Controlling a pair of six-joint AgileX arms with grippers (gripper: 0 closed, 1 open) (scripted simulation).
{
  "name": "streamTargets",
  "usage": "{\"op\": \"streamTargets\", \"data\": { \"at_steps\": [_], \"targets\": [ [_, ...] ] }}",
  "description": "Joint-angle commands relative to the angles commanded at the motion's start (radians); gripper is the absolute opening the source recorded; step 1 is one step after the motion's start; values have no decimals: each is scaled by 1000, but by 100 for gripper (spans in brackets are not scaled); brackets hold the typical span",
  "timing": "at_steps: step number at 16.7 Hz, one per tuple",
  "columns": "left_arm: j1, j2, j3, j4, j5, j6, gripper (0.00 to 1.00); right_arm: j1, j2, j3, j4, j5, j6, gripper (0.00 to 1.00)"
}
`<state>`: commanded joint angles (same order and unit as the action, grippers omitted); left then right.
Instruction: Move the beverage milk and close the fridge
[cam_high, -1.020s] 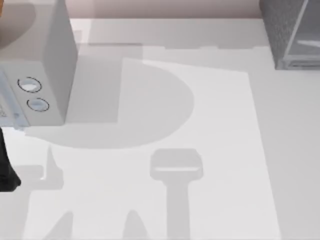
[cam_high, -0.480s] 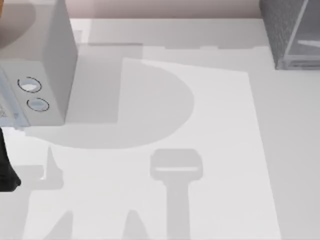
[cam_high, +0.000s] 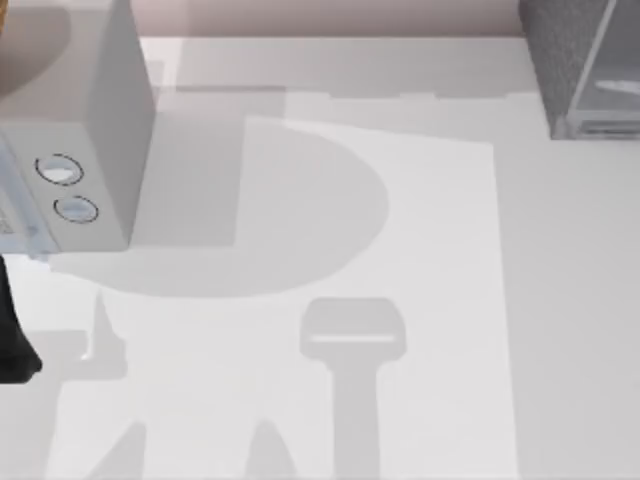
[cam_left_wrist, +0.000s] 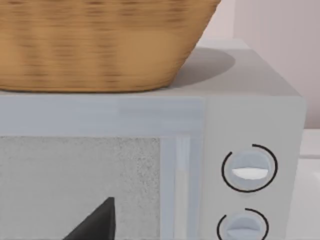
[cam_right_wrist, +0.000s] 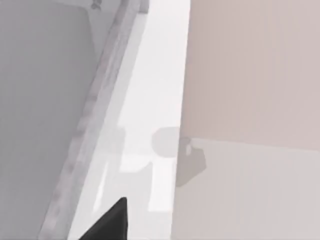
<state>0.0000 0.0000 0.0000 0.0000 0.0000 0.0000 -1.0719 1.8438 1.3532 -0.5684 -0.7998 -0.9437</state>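
Left gripper (cam_left_wrist: 95, 222): parked near left, facing the dialled box (cam_high: 75, 130); its grip cannot be told.
Table (cam_high: 440, 300): the bright patch's right edge has crept leftward.
Right gripper (cam_right_wrist: 112, 220): beside the fridge (cam_high: 565, 70), far right; grip unclear.
Meaning: the door is probably swinging shut.

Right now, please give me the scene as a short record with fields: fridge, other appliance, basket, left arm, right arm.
fridge: dark speckled cabinet at the table's far right corner
other appliance: light grey box with two round dials at far left
basket: woven basket on top of that box
left arm: dark part at the left edge
right arm: a dark fingertip beside the fridge's pale panel
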Motion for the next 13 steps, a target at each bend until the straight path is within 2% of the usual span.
{"op": "streamTargets", "data": {
  "at_steps": [5,13],
  "targets": [
    [0,0,0,0,0,0,100,125,-7,-40,226,38,258,100],
    [0,0,0,0,0,0,100,147,-6,-51,270,52,305,100]
  ]
}}
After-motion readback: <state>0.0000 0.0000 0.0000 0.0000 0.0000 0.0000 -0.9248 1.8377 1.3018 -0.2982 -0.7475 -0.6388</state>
